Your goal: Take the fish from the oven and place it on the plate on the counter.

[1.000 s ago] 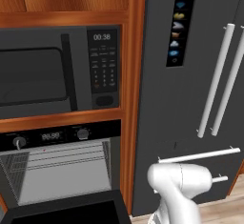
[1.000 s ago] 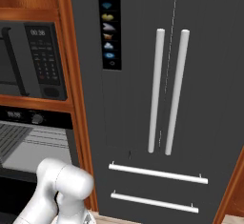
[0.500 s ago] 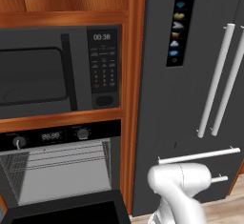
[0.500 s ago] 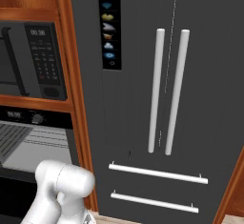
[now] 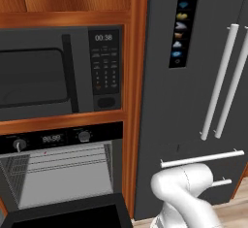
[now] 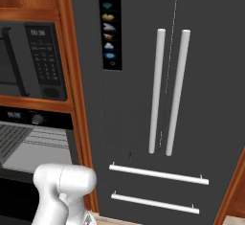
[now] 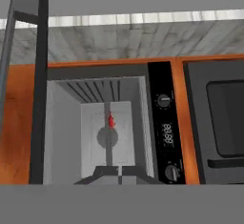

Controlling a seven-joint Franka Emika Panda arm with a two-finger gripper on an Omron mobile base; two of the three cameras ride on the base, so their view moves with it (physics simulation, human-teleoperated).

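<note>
Jaws have just drawn together: in the hand view the gripper (image 7: 119, 173) shows its two dark tips meeting at the bottom edge with no gap between them and nothing between them that I can make out. The fish (image 7: 110, 120), a small red shape, sits well ahead of the tips, deep inside the open oven (image 5: 63, 173), near the middle of the cavity and just beside a round grey patch on the back wall; whether it lies on a rack wire cannot be told at this size. Judgement: the closing has not taken the fish, so the pick is not yet made, and the jaws would need to part again before the reach goes in. The hand view is rolled, so the oven's knobs and display run down its right side. Against the earlier base views little else differs: the arm's bend at the lower corner has changed slightly, the oven door (image 5: 68, 215) stays down, and the microwave (image 5: 58, 72) and fridge (image 6: 167, 75) sit in the same places, so the base has not driven.
</note>
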